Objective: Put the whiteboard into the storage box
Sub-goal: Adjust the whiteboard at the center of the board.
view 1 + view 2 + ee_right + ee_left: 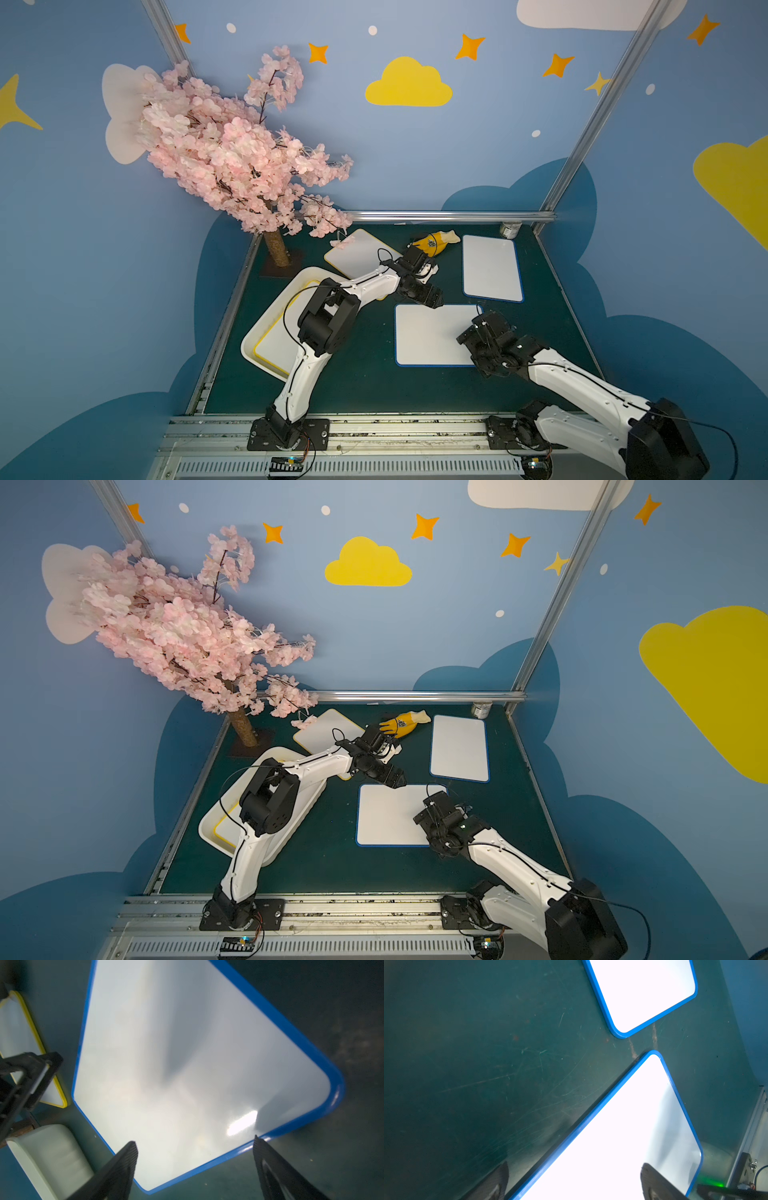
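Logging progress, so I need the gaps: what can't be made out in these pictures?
- Storage box, both top views: left arm hides much of the yellow-rimmed whiteboard inside.
- Can, top views: label too small.
- Right gripper, top views: fingertips hidden under its wrist; wrist view leaves contact with the near blue-rimmed whiteboard unclear.

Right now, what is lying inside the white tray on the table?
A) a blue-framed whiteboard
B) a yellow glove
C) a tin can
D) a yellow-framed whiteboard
D: in a top view the yellow-framed whiteboard lies flat within the raised rim of the storage box.
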{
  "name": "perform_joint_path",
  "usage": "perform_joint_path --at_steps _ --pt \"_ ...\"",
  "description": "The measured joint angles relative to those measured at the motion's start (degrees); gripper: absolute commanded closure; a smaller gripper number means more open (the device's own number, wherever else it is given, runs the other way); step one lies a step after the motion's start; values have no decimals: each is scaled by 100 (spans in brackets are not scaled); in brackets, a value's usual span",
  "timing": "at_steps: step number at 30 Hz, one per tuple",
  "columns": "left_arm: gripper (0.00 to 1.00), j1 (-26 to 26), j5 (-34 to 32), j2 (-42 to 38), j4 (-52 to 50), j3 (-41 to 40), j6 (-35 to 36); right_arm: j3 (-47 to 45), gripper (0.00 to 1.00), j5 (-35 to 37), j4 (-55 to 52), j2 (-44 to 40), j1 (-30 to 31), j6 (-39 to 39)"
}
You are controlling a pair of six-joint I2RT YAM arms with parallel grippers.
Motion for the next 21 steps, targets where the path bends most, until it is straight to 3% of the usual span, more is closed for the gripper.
perform_joint_path --at_steps 14,21 --pt "0 37 -109 286 13 247 -2 -2 12 -212 501 407 389 608" --pt "0 37 -127 286 13 247 -4 175 12 -140 170 498 656 658"
